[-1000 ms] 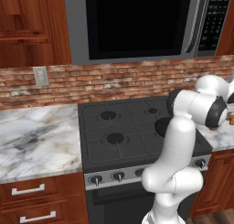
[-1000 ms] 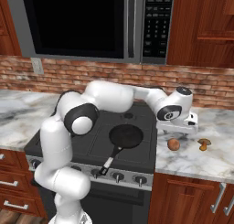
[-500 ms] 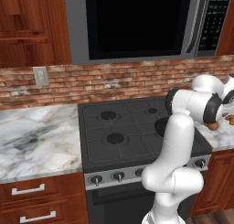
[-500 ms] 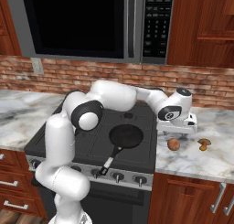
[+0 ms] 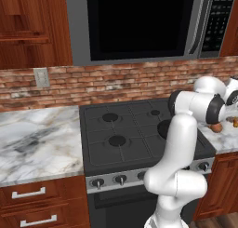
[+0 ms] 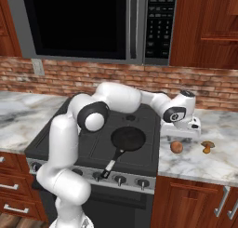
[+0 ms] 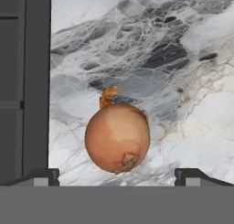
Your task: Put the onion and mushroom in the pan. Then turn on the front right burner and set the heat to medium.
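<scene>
Marble counter point(image 6: 200, 162), brick wall point(image 6: 93, 80), prob.

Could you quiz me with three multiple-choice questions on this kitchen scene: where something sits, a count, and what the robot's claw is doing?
1. Where is the onion?
A. in the pan
B. on the marble counter right of the stove
C. inside the microwave

2. How many vegetables lie on that counter?
A. one
B. two
C. four

3. What state is the gripper in?
A. open, just above the onion
B. shut on the onion
C. shut on the pan handle

Answers:
1 B, the onion rests on marble beside the stove.
2 B, just the onion and the mushroom.
3 A, in the hand view the fingertips stand wide either side of the onion, and the pan is empty.
</scene>
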### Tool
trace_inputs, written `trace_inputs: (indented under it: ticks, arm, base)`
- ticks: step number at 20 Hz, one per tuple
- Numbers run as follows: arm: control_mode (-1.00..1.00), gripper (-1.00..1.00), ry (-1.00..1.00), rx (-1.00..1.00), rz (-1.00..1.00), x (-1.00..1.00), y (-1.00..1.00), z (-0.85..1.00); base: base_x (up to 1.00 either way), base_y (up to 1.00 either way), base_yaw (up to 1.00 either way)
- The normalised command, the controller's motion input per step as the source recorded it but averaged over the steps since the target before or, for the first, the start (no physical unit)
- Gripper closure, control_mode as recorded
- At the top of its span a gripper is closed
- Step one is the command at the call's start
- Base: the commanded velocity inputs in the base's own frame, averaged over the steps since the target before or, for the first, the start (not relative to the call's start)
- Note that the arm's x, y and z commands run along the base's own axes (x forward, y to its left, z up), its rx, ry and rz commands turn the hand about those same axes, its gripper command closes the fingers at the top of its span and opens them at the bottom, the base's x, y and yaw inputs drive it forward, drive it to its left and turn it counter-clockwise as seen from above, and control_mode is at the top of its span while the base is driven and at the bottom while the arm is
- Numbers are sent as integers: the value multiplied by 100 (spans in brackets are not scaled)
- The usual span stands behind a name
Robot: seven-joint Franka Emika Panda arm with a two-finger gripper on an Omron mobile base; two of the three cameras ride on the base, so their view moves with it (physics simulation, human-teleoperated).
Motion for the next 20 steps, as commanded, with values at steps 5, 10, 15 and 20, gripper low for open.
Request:
trace_inputs:
  ticks: [5,10,15,20]
  arm:
    - [-100,-100,2,0,0,0,-1,-27]
    - [-100,-100,4,0,0,3,0,-18]
    - [-100,-100,4,0,0,0,0,-24]
    - [-100,-100,2,0,0,0,0,-22]
  base:
    - [0,0,0]
    - [0,0,0]
    - [0,0,0]
    - [0,0,0]
